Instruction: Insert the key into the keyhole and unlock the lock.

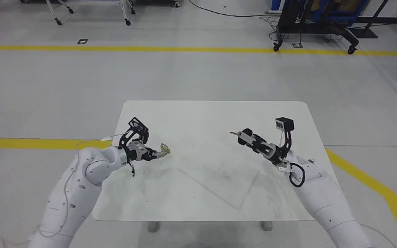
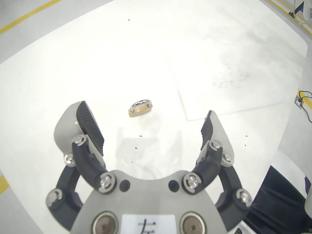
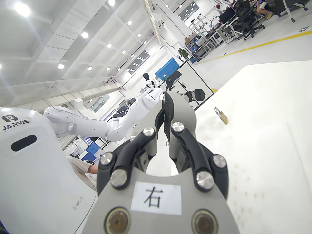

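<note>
A small brass padlock (image 1: 165,149) with a silver shackle lies on the white table (image 1: 211,115), left of centre. My left gripper (image 1: 151,152) is low beside it, open. In the left wrist view the padlock (image 2: 140,107) rests just beyond the spread fingertips (image 2: 84,113), untouched. My right gripper (image 1: 242,136) hovers over the table's right half, shut on the key (image 1: 234,132), whose thin end sticks out toward the left. In the right wrist view the gripper (image 3: 166,103) has its pads pressed together, and the padlock (image 3: 221,115) lies farther off on the table.
A thin clear sheet (image 1: 218,175) lies flat on the table's middle front, its corner (image 2: 189,119) near the padlock. Yellow floor lines (image 1: 186,48) run around the table. Racks and a cart stand far behind.
</note>
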You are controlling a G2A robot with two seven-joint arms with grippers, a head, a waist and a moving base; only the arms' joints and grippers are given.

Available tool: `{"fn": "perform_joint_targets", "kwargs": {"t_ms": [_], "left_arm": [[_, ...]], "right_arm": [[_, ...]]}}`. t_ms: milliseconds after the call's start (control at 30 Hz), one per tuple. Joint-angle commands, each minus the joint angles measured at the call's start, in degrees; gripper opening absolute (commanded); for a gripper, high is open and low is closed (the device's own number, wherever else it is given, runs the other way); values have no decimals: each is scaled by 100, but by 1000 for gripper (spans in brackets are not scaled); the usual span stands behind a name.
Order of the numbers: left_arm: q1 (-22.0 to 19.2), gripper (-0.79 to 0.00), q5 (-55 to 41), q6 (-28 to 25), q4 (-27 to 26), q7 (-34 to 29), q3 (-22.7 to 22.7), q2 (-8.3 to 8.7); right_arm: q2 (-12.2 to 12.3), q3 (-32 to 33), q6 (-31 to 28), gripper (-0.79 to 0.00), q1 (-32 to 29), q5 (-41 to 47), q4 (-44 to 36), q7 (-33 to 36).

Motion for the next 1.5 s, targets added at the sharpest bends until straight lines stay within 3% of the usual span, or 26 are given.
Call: {"fn": "perform_joint_targets", "kwargs": {"t_ms": [0, 500, 667, 867, 933, 1067, 1367, 1467], "left_arm": [[-155, 0, 38, -3, 234, 2, 133, -32], [-1259, 0, 278, -155, 1478, 19, 1236, -382], [-1465, -200, 401, -140, 1766, 71, 1472, -475], [-1607, -302, 529, -117, 1999, 164, 1680, -563], [-1640, -406, 574, -115, 2049, 182, 1744, -589], [-1692, -489, 623, -106, 2122, 203, 1836, -632], [-1696, -773, 647, -54, 2133, 232, 1896, -673], [-1676, -785, 632, -32, 2114, 230, 1881, -673]], "right_arm": [[0, 0, 0, -785, 0, 1, 0, 0], [0, 0, 0, -785, 0, 1, 0, 0], [0, 0, 0, -785, 0, 1, 0, 0], [0, 0, 0, -785, 0, 1, 0, 0], [0, 0, 0, -785, 0, 1, 0, 0], [0, 0, 0, -785, 0, 1, 0, 0], [0, 0, 0, -785, 0, 1, 0, 0], [0, 0, 0, -785, 0, 1, 0, 0]]}}
